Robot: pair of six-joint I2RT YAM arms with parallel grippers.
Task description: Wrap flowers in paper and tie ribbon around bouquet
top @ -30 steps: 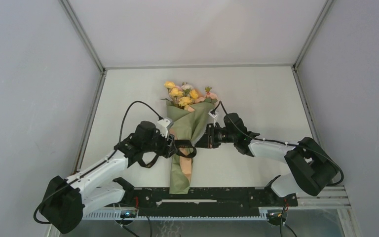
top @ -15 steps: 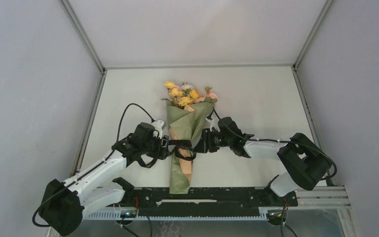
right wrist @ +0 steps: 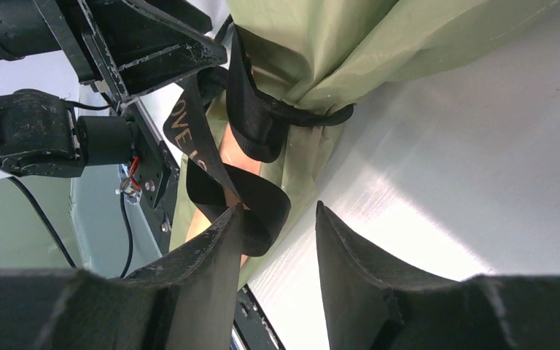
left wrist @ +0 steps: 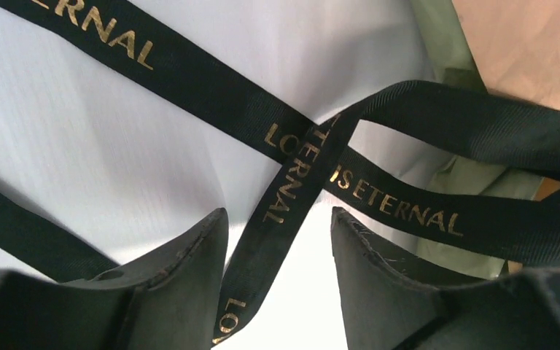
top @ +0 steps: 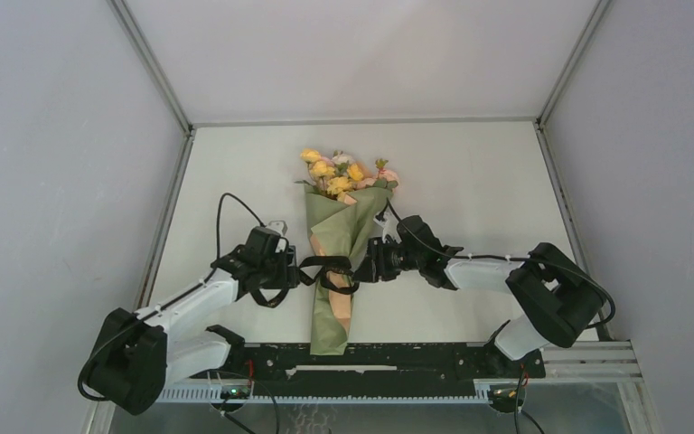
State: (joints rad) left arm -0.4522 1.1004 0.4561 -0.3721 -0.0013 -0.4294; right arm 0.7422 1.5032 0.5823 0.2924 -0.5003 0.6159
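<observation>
**Step in hand:** tying the ribbon (top: 329,271); the wrapping looks finished. The bouquet (top: 336,244) lies on the tabletop (top: 470,172). The flowers (top: 339,174) are at its far end. The olive paper (top: 348,221) is cinched at the bouquet's waist by the black band, with a slack loop just below it.

**Tools:**
- The left tool (left wrist: 278,215) has its jaws partly apart. One lettered strand runs between them, apparently not pinched.
- The right tool (right wrist: 280,208) also has its jaws partly apart, with nothing between them. A ribbon loop touches its side.

**Next move (judgement):** each tool closes on a strand beside the bouquet. They then pull outward evenly to snug the knot without dragging the bouquet.

**Against one second ago:**
- The left tool has drawn back from the bouquet's left side, and a strand now stretches out toward it.
- The right tool sits slightly lower along the bouquet.
- The bouquet is unmoved.
</observation>
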